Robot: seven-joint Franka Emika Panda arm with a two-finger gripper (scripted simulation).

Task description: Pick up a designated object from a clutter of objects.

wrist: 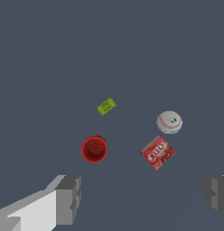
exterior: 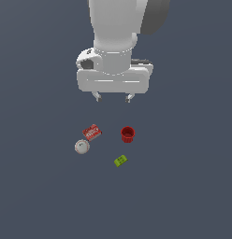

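Plain dark grey-blue floor [exterior: 192,196]

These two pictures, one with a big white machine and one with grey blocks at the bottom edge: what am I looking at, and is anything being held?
Both are simulator renders of one moment. The exterior view shows a white robot arm hanging over a dark surface, ending in a gripper with two short fingers. The wrist view comes from a camera on that arm, looking down past its own grey fingertips. Four small things lie below, apart from each other: an off-white ball stitched like a baseball, which is the one to pick up, a red flat box beside it, a red cup standing upright, and a lime-green block. The fingers are spread wide and hold nothing.
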